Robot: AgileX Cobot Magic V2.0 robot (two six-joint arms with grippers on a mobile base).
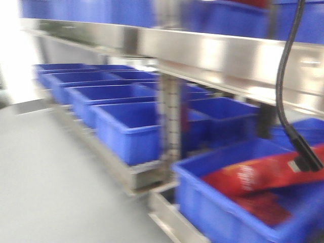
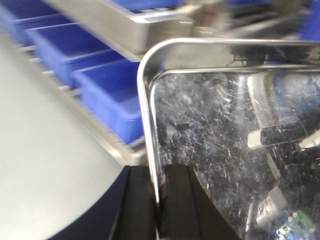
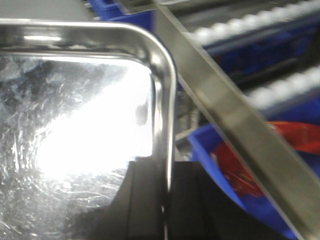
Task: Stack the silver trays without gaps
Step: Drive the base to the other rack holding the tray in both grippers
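A scratched silver tray [image 2: 225,125] fills the left wrist view. My left gripper [image 2: 158,200] is shut on its left rim, one black finger outside and one inside. In the right wrist view the silver tray [image 3: 75,125] shows with bright glare. My right gripper [image 3: 165,200] is shut on its right rim, one finger on each side. I cannot tell whether both hold the same tray. Neither gripper nor any tray shows in the front view.
A steel rack shelf [image 1: 217,53] crosses the front view, with rows of blue bins [image 1: 126,129] beneath it. The nearest blue bin [image 1: 223,202] holds red packets [image 1: 263,177]. A black cable [image 1: 283,86] hangs at the right. Grey floor [image 1: 50,187] lies at the left.
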